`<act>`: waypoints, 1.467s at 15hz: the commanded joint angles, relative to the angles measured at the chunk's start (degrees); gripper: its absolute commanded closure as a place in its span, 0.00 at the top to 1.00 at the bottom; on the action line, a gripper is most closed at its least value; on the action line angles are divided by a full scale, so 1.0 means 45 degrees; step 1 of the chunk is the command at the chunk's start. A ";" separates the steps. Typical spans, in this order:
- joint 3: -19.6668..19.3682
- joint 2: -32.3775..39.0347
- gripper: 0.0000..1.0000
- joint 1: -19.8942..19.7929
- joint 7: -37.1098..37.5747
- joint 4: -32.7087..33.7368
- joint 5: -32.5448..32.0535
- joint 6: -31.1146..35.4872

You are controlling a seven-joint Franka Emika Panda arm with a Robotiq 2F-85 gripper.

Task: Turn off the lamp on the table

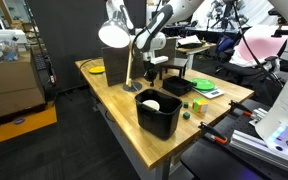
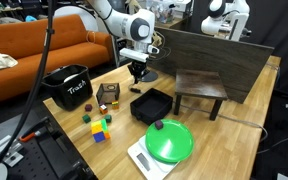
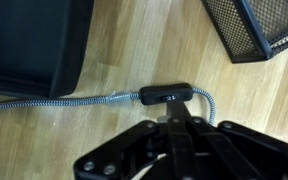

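Your jaws, clenched and empty, point right at the cord switch point(image 3: 167, 96) on the desk point(image 3: 114, 60) — the lamp point(image 1: 114, 33) close beside them seems lit, so the press is not yet done.

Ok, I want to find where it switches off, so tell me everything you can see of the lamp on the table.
The lamp is tall: a silvery-grey dome shade, white inside, facing down on a thin brass-coloured stem that stands on the wooden table near the black bin, which it overtops. In the wrist view a braided cord with a black inline switch, probably its lead, lies on the wood at the gripper; contact is unclear.
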 commanded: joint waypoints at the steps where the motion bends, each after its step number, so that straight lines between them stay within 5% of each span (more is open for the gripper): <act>1: -0.0026 0.0023 0.01 0.0040 -0.0053 0.0046 0.0039 -0.0029; 10: -0.0014 0.0102 0.00 0.0054 -0.0091 0.0138 0.0026 -0.0056; 22: -0.0163 0.2303 0.00 0.0198 -0.0194 0.2758 -0.0189 -0.1191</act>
